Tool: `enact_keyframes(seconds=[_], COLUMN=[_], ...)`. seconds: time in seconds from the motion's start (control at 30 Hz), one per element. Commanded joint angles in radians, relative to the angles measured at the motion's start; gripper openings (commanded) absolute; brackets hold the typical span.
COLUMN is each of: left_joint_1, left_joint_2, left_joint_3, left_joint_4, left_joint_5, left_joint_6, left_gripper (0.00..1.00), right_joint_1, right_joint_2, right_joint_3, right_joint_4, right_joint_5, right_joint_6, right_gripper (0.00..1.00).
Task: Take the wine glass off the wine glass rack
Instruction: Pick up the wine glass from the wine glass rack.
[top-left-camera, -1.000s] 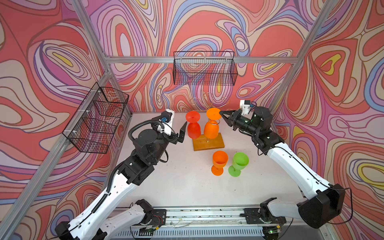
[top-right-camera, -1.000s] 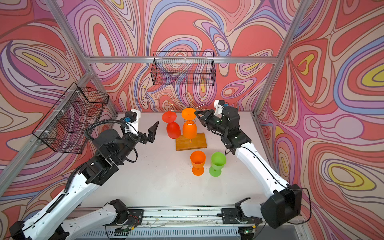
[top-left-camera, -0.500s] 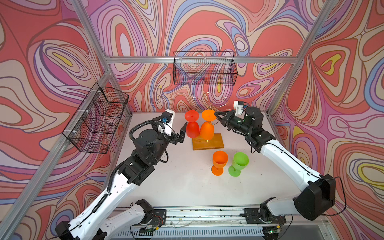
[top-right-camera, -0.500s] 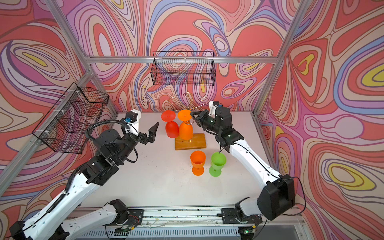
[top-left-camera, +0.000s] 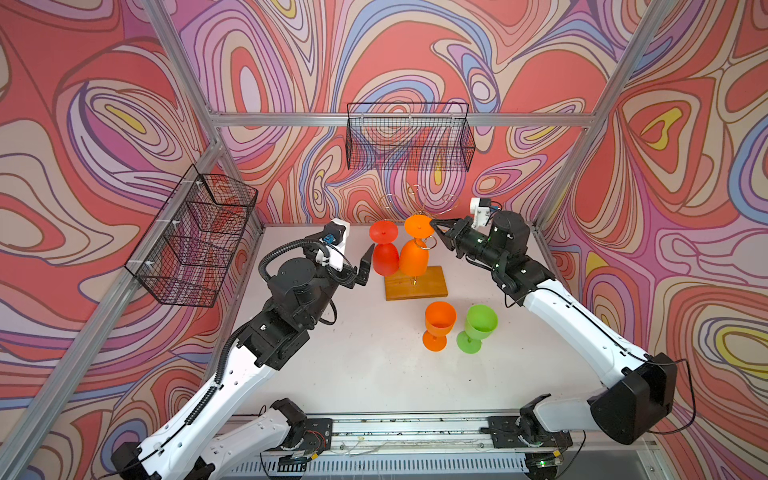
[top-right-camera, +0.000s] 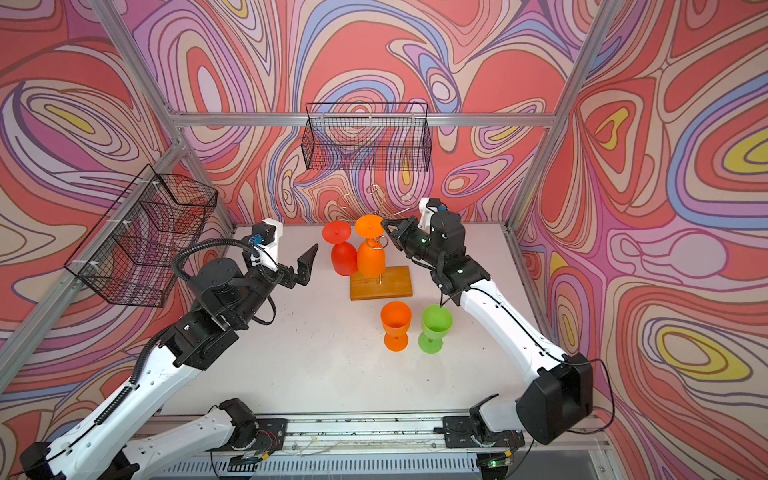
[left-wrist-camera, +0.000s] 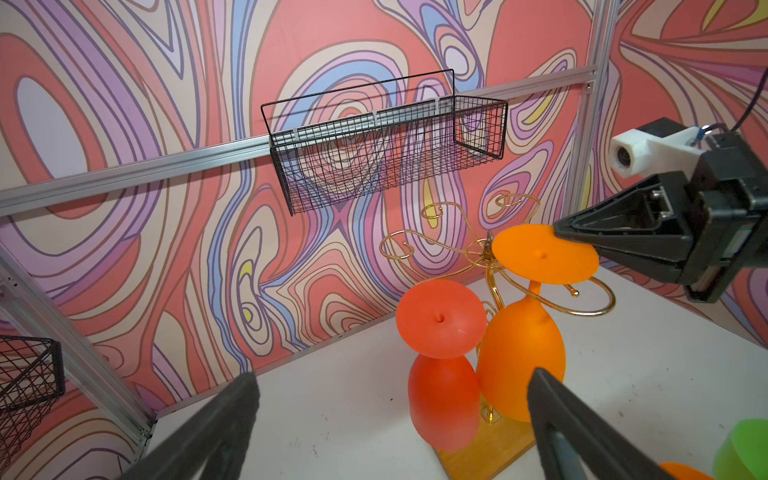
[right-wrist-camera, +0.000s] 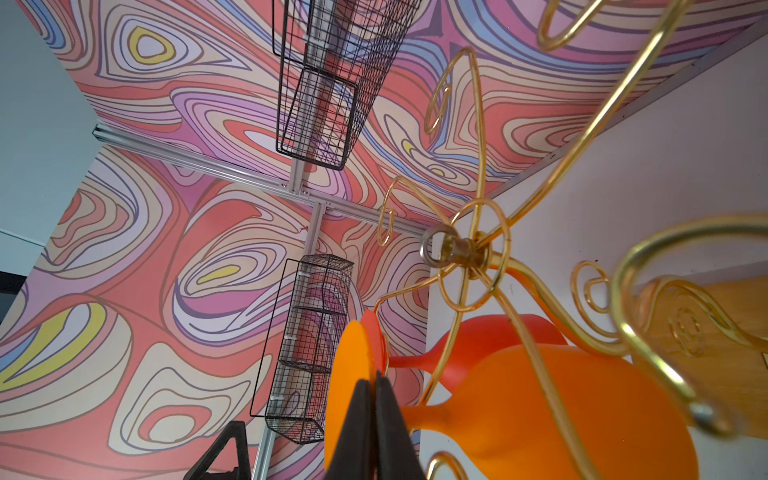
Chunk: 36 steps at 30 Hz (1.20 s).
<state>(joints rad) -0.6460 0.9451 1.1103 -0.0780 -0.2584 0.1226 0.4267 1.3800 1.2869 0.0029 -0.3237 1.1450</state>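
**Orange glass pinched by its foot at the rack**

The orange wine glass (top-left-camera: 412, 258) is opaque and matte, with a flat round foot, short stem and tulip bowl. It hangs upside down at the wine glass rack (top-left-camera: 432, 286), over the wooden base and just beside a red glass (top-left-camera: 384, 259). Its long axis runs close to vertical – foot up, mouth down. The right gripper (top-left-camera: 435, 227) is clamped on the foot's rim; the left gripper (left-wrist-camera: 392, 374) gapes wide, holding nothing.
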Motion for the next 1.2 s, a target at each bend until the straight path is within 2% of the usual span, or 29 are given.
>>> enact_keyframes(seconds=[0.0, 1.17], left_joint_1=[0.008, 0.008], left_joint_2=[-0.005, -0.008], left_joint_3=[-0.007, -0.007], left_joint_4=[0.009, 0.003], left_joint_5=[0.011, 0.019], left_joint_6=[-0.008, -0.010], left_gripper=[1.00, 1.00], right_joint_1=[0.000, 0.000], right_joint_2=[-0.039, -0.105], right_joint_3=[0.021, 0.013], right_joint_4=[0.001, -0.061], right_joint_5=[0.053, 0.149], right_joint_6=[-0.041, -0.117], right_gripper=[0.00, 0.00])
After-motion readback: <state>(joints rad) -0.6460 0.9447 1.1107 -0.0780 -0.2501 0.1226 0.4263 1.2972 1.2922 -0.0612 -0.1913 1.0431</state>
